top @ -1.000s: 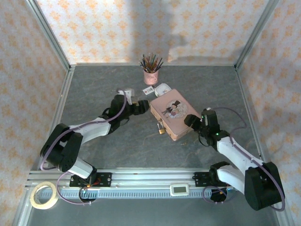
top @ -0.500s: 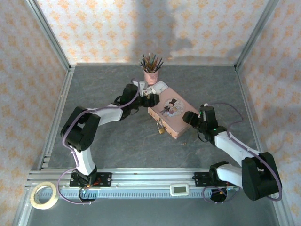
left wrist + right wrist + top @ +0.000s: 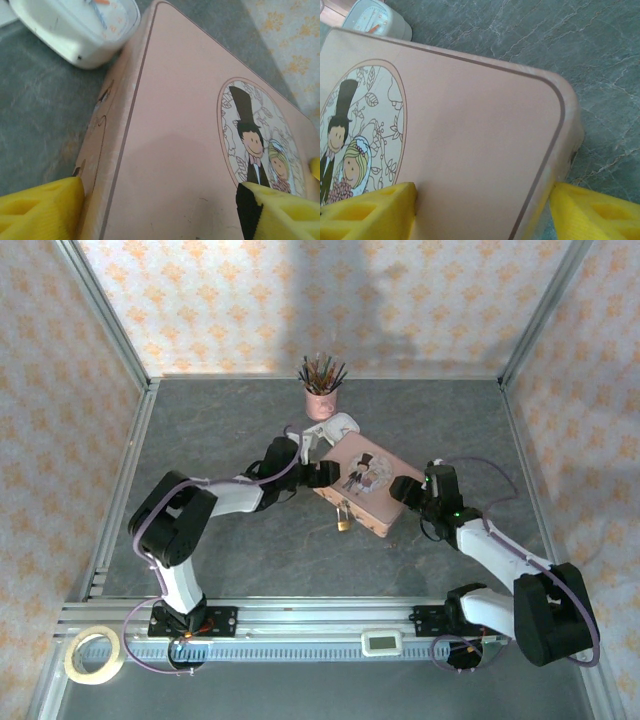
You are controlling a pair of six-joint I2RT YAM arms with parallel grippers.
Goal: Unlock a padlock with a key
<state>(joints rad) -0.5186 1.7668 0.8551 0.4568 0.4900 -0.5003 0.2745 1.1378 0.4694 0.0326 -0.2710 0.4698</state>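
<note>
A pink illustrated tin [image 3: 362, 484] lies mid-table, and the small brass padlock [image 3: 343, 518] hangs at its near left edge. The key is out of view. My left gripper [image 3: 322, 475] is open and straddles the tin's left corner. In the left wrist view one yellow finger [image 3: 42, 210] sits beside the tin's side wall [image 3: 107, 145] and the other finger [image 3: 282, 212] is over the lid. My right gripper [image 3: 405, 490] is open around the tin's right corner [image 3: 555, 115], with one finger [image 3: 367, 212] over the lid and one finger [image 3: 595, 217] by the wall.
A pink cup of pencils [image 3: 321, 398] stands behind the tin. A white timer [image 3: 340, 426] lies just behind the tin's back corner [image 3: 80, 25]. A tape roll [image 3: 94, 654] and a small display [image 3: 381, 642] sit by the front rail.
My left arm swung from the tin's left side in over its left corner. The tin shifted slightly left. Both grippers have narrowed a little.
</note>
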